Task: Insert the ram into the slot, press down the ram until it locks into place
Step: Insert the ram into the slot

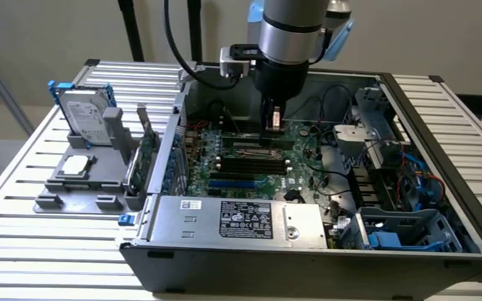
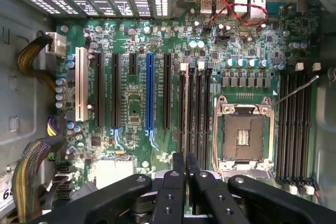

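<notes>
My gripper [image 1: 273, 127] reaches down from the arm into the open computer case, just above the motherboard [image 1: 295, 175]. In the wrist view its two black fingers [image 2: 173, 174] stand side by side with only a hairline gap, and nothing shows between them. The gripper [image 2: 185, 160] lines up with one of several parallel black memory slots [image 2: 184, 108] beside the empty processor socket [image 2: 241, 137]. A second group of slots [image 2: 296, 129] lies past that socket. I cannot make out the ram; whether it stands edge-on in the slot under the fingertips is unclear.
A blue slot [image 2: 149, 93] and black card slots lie beside the memory slots. Cable bundles [image 2: 31, 171] run along the case wall. Outside the case, a grey fixture holds a hard drive [image 1: 86, 119] and an upright green expansion card [image 1: 146, 150]. The power supply [image 1: 233, 219] fills the case front.
</notes>
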Tool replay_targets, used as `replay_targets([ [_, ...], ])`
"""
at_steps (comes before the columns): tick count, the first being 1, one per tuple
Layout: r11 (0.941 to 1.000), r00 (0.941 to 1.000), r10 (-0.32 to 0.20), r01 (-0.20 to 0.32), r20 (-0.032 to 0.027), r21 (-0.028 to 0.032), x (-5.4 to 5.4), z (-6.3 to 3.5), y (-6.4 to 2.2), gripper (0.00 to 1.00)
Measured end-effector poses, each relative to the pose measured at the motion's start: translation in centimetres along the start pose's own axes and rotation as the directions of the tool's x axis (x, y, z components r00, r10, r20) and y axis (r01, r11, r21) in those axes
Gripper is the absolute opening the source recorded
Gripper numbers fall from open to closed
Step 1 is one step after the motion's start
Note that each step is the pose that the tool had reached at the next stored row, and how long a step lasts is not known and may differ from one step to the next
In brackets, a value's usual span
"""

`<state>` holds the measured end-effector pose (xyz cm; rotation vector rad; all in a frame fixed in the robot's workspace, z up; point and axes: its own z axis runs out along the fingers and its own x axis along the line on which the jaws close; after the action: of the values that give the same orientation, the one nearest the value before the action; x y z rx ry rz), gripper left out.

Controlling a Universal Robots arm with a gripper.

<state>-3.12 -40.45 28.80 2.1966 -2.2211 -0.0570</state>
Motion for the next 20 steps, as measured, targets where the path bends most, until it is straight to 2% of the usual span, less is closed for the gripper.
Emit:
replay_targets([
  [16,1.0,1.0,0.002,-0.002,0.0001,0.0001,0.0,2.9,-0.11,0.13],
  [18,1.0,1.0,0.002,-0.002,0.0001,0.0,0.0,3.73,-0.14,0.13],
  [20,1.0,1.0,0.003,-0.003,0.0,0.0,0.1,4.09,-0.16,0.13],
])
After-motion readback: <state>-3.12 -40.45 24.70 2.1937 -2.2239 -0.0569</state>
